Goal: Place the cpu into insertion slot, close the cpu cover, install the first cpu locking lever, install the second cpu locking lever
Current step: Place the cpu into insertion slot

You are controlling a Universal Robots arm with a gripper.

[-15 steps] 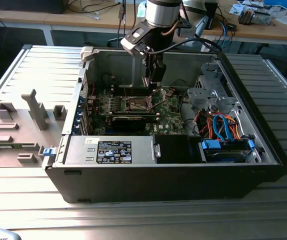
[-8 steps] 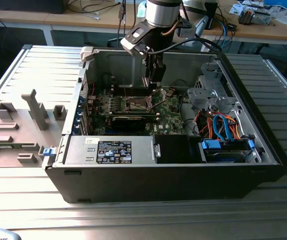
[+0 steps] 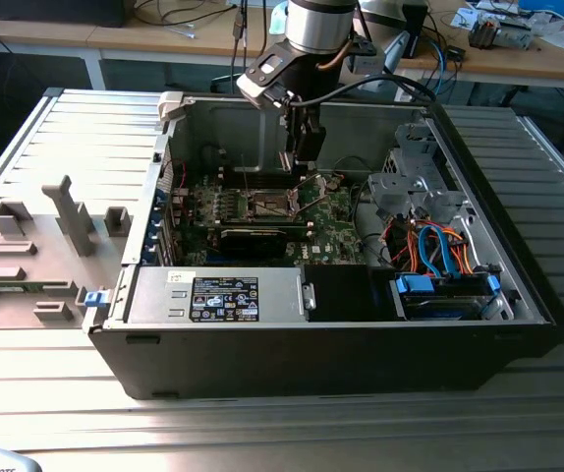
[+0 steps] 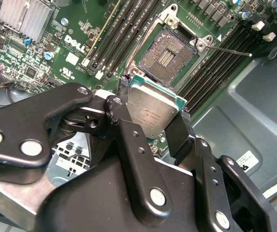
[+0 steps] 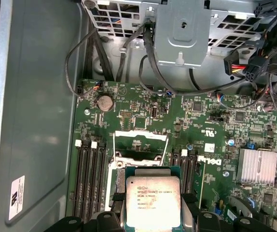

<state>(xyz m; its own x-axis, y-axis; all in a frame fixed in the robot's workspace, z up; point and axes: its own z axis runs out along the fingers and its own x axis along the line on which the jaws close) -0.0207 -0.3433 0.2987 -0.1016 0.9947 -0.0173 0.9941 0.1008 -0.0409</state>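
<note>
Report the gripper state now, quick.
The gripper is closed on the cpu, which is not yet in the insertion slot.

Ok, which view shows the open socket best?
The second wrist view: the socket lies bare, dark centre plain, beyond the chip in the pincer. In the first wrist view the chip hides part of it; in the exterior view it looks tiny.

One cpu (image 4: 150, 116), one insertion slot (image 4: 170, 54), one gripper (image 4: 154, 99).
</note>
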